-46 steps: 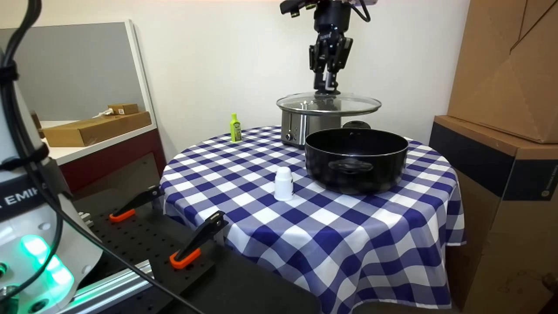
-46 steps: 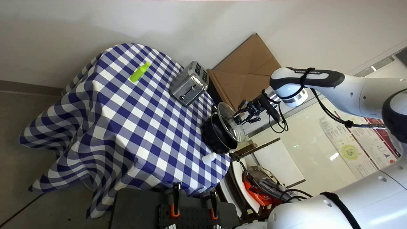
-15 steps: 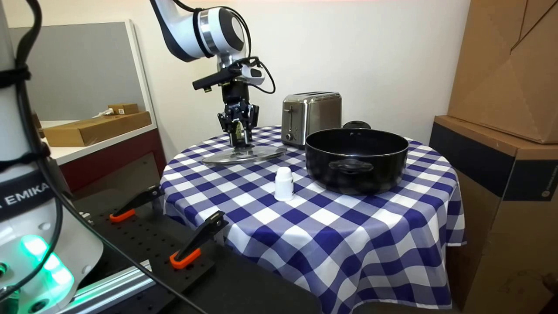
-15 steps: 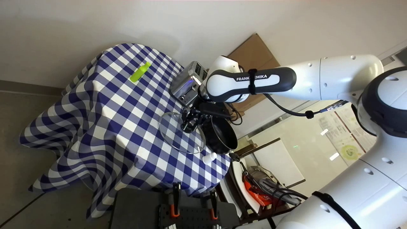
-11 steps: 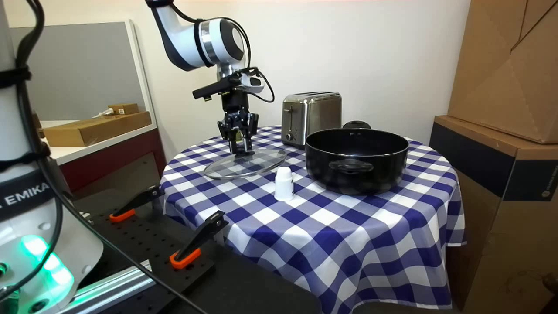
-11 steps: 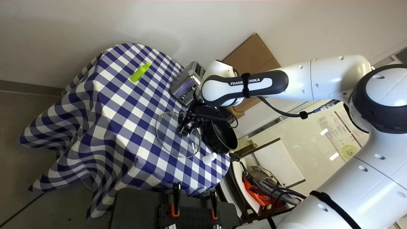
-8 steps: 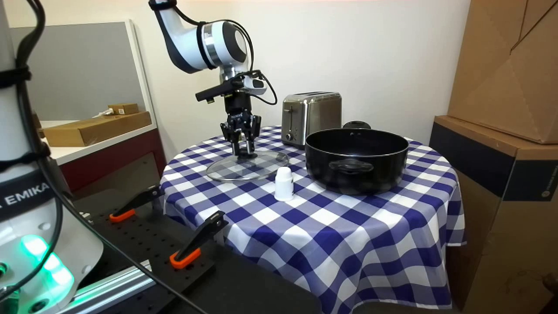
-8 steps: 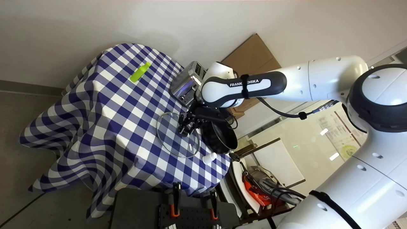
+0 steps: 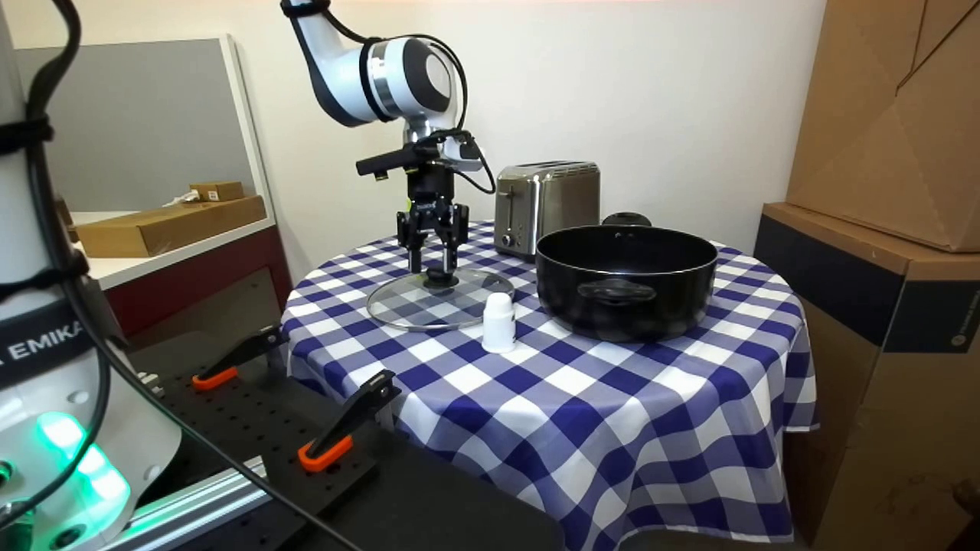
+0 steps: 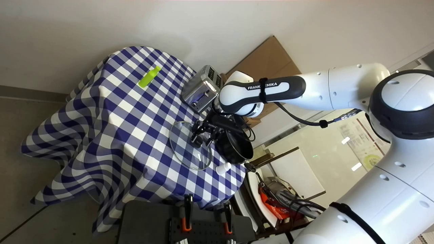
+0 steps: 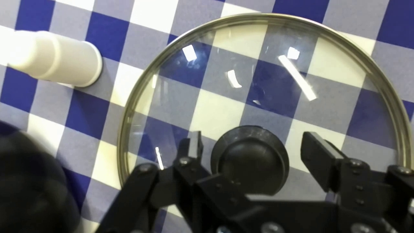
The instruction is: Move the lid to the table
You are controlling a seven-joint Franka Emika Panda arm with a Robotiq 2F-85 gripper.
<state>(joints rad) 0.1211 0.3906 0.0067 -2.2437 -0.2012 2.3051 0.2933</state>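
Clear glass with a metallic rim, the lid (image 9: 440,308) lies on the table (image 9: 551,390) with its blue-and-white checks, a little left of the frame's middle in an exterior view. My arm (image 9: 383,80) slants down there from the top edge, left of centre, bends near its end and lets the gripper (image 11: 251,142) hang straight down above the lid. In an exterior view I see the forearm (image 10: 315,88) stretched from the right side toward the centre, sloping slightly in the frame, with the gripper below its end. I read the gripper as released: its fingers (image 11: 318,155) stand apart, left and right of the black knob (image 11: 252,165) at the lower middle of the wrist view, and I can see a gap on both sides. A white shaker (image 11: 68,61) stands just beside the lid without touching it, at the wrist view's upper left. Right of centre in an exterior view I have the black pot (image 9: 624,314), open at the top, and behind it to the left a shiny toaster (image 9: 566,207). A green bottle (image 10: 149,77) shows at upper left in an exterior view.
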